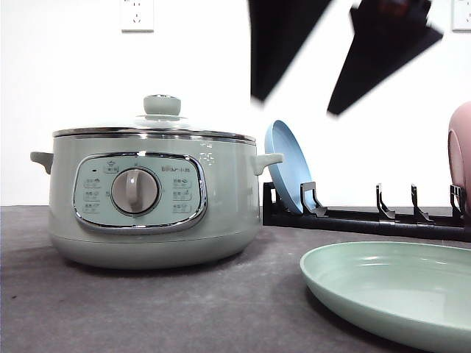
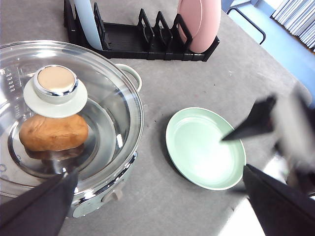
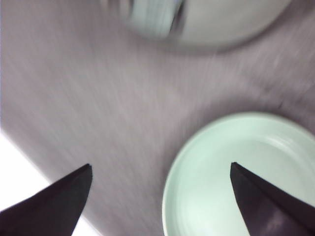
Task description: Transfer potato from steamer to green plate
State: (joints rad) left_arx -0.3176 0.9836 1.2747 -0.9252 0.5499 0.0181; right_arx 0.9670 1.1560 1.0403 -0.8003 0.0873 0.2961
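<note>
The potato [image 2: 53, 132] lies on the floor of the steamer [image 1: 151, 202], under the glass lid [image 2: 98, 98] that is still seated on the rim, so the lid has to come off before anything else can happen. Seen from the left wrist, the potato sits just below the lid's knob [image 2: 55, 84] in the picture, toward one side of the pot, with its long axis running roughly across the view, about parallel to the line between the two finger tips. The left claw [image 2: 162, 196] hangs above the bench [image 2: 187, 78] with its jaws spread wide and nothing between them; one dark finger overlaps the steamer's rim in the picture, the other reaches past the green plate [image 2: 204, 147]. The right claw [image 3: 160, 177] is likewise wide open and empty, looking down on the plate's edge and bare bench, its picture smeared by motion. In the front view the steamer stands on the left and the plate on the right, near but not touching, with a rack [image 1: 353, 217] holding a blue plate [image 1: 287, 165] behind them. By my judgement the left arm is the nearer to the knob and the potato, while the right arm is the nearer to the plate.
</note>
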